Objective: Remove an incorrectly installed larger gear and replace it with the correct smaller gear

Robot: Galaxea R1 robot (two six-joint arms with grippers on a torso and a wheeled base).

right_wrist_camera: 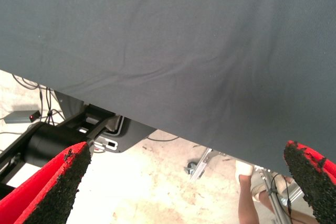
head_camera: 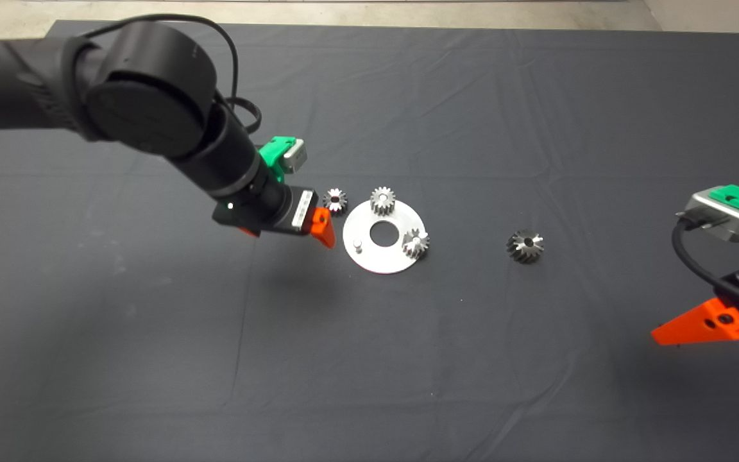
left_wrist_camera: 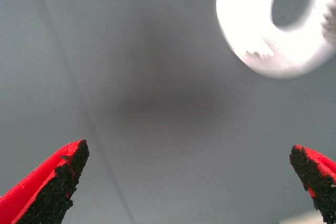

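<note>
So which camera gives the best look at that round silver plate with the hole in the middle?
The head view. It shows the whole silver plate on the mat, with two pale gears on its rim and a bare peg. The left wrist view catches only part of it, blurred and overexposed. The right wrist view shows none of it, only mat and floor.

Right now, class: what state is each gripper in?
Left gripper: open, holding nothing, beside the disc.
Right gripper: open, empty, parked at the mat's edge.
</note>
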